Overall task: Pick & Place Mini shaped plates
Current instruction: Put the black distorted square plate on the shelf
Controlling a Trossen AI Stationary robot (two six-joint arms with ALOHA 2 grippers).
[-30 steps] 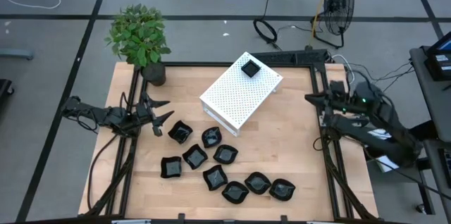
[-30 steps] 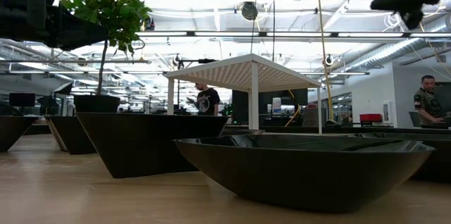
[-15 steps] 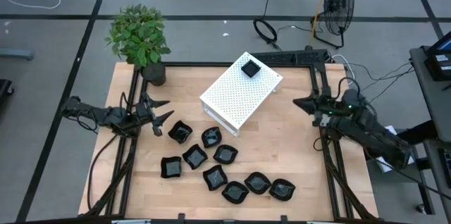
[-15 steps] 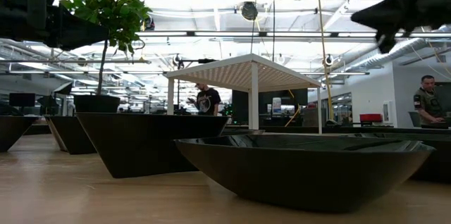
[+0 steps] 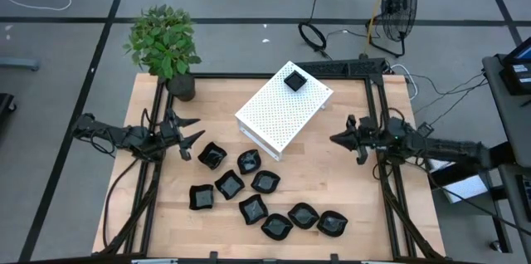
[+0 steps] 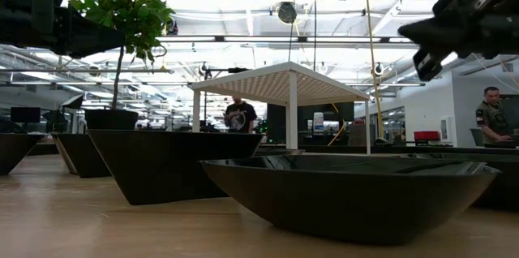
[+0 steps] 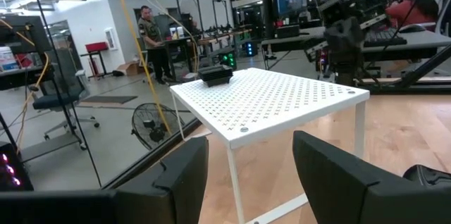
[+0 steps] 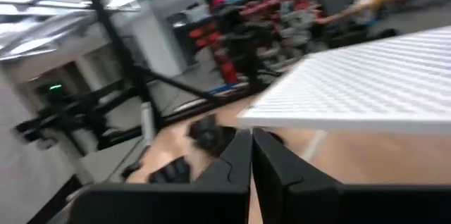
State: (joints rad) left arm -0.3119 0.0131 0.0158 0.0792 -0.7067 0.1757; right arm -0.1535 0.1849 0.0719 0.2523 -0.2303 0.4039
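Observation:
Several glossy black mini shaped plates (image 5: 265,183) rest flat on the wooden table's near middle. One small square plate (image 5: 294,80) sits on top of the white perforated box (image 5: 282,108). My left gripper (image 5: 192,130) is open and hovers near the table's left edge, just left of the nearest plate (image 5: 213,156); the left wrist view looks between its fingers (image 7: 250,182) at the box (image 7: 275,101). My right gripper (image 5: 333,139) is shut and hangs in the air right of the box, pointing toward the table's left; its wrist view shows its tips (image 8: 251,155) and plates (image 8: 211,134) beyond.
A potted plant (image 5: 166,44) stands at the far left corner. The box lies at a slant across the far middle. Bare wood (image 5: 332,177) lies between the plates and the right arm. People (image 6: 490,112) stand in the room beyond the table.
My right arm has swung from the table's right edge toward its left and near side, coming lower over the table, with the gripper now pointing left. The left arm and the plates have kept still.

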